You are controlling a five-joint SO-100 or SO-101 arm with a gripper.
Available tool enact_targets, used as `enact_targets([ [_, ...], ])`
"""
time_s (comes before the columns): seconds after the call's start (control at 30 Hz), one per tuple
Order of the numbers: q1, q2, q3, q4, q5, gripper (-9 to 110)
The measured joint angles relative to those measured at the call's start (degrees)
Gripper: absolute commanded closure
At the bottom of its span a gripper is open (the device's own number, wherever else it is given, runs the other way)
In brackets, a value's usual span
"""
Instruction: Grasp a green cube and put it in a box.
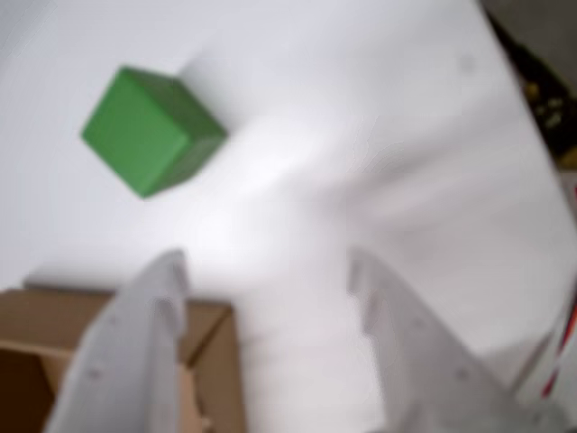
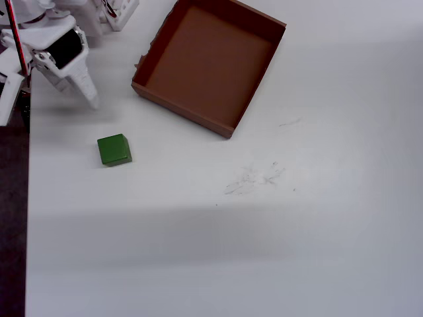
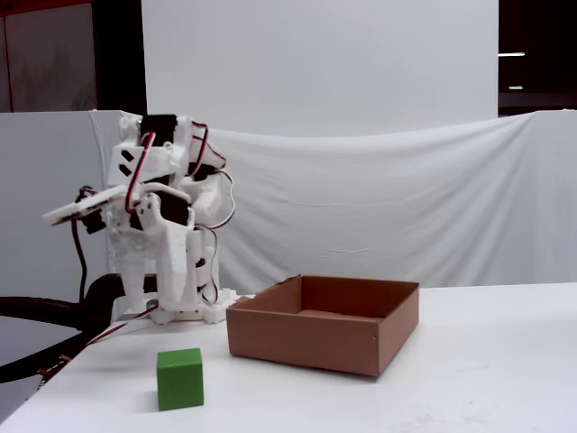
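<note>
In the wrist view the gripper (image 1: 270, 280) has its two white fingers (image 1: 135, 343) spread wide apart, and nothing is between them. They hang above the white table (image 1: 379, 162) and touch nothing.

The green cube (image 1: 149, 131) sits on the table ahead of the fingers, up and to the left in that view, well apart from them. In the overhead view the green cube (image 2: 114, 150) lies below the gripper (image 2: 79, 89) and to the left of the box (image 2: 254, 99). It is not in the box.

The box is a shallow brown cardboard tray, and its inside is bare. In the fixed view the box (image 3: 306, 338) stands just right of the cube (image 3: 180, 380), with the white arm (image 3: 158, 234) behind them.
</note>
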Motion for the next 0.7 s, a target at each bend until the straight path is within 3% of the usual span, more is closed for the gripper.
enact_targets([
  [0.13,-0.5,-8.7,-2.5,-6.9,-5.4,75],
  [0.4,-2.1,-24.3,-11.4,-9.5,-16.3,73],
  [0.7,-6.2,-38.1,-21.5,-9.6,-19.7,69],
])
